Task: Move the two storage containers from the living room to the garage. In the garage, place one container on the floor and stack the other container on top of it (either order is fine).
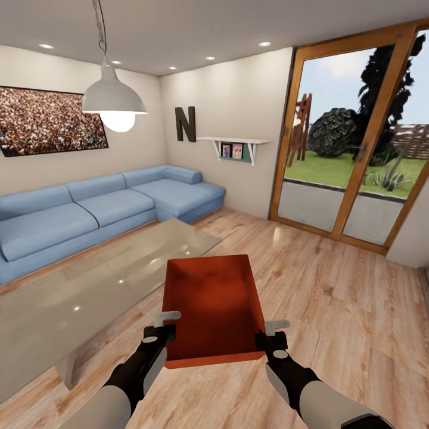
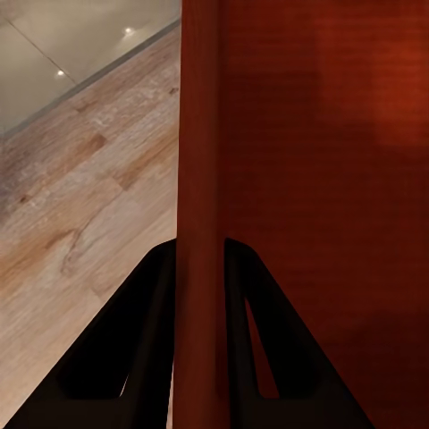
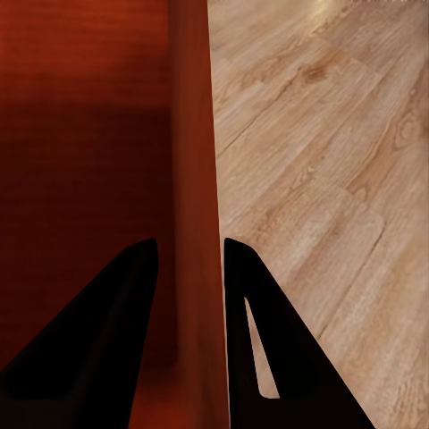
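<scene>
You have one bin (image 1: 213, 307) lifted in front of the trunk, over the wood floor (image 1: 333, 310) of the living room, just beside the glass coffee table (image 1: 89, 286). Your left end effector (image 1: 162, 330) is clamped on the bin's left wall and your right end effector (image 1: 269, 336) on its right wall, each near the end closest to you. In each wrist view the rim (image 2: 198, 214) runs between the two dark fingers (image 2: 116, 349), one inside the wall and one outside (image 3: 268, 357), so the thin plastic is pinched rather than cupped.

That two-sided hold makes sense: the bin is too wide for one end effector, and opposed grips keep it level with its open mouth up. Holding at the near end lets the far end hang forward, so it may tip if either pinch loosens.

You are facing the sofa (image 1: 107, 208) and the glass doors (image 1: 351, 137). The garage lies elsewhere, so I judge this an early carrying stage.
</scene>
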Robot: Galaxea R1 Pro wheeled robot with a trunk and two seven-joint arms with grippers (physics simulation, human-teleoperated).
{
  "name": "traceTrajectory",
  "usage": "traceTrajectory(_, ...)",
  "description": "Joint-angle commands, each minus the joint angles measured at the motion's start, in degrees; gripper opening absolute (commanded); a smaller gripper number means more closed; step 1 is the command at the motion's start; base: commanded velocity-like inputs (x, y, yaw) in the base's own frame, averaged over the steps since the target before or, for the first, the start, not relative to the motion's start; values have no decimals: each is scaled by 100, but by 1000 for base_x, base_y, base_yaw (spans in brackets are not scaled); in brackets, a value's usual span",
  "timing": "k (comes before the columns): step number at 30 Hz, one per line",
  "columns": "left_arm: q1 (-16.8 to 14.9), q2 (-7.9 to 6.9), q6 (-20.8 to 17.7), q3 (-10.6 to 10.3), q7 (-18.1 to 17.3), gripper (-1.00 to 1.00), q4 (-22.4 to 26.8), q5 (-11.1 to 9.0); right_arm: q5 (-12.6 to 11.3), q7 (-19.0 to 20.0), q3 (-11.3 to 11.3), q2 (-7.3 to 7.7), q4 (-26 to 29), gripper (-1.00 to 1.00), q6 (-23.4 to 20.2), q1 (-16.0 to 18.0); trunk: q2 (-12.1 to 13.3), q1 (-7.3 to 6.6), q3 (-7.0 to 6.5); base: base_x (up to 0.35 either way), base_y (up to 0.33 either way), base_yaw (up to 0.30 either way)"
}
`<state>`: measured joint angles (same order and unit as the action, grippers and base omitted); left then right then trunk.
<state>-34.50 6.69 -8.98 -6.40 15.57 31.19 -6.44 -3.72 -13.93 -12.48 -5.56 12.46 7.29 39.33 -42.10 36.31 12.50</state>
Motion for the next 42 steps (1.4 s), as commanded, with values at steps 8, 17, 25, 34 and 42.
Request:
traceTrajectory(8,-4,8,-33,16,52,-100,11,-542,-23,4,70,-33,4,-100,27,4,-7,1,5,0,0,0)
traceTrajectory(17,-4,8,-33,16,52,-100,17,-542,-23,4,71,-33,6,-100,30,4,-7,1,5,0,0,0)
traceTrajectory(25,-4,8,-33,16,52,-100,11,-542,-23,4,70,-33,3,-100,21,4,-7,1,5,0,0,0)
traceTrajectory(34,-4,8,-33,16,52,-100,10,-542,-39,6,70,-41,-24,-100,10,4,-7,1,-8,0,0,80)
traceTrajectory(42,-4,8,-33,16,52,-100,10,-542,-32,4,70,-42,-25,-100,11,4,-7,1,-47,0,0,227)
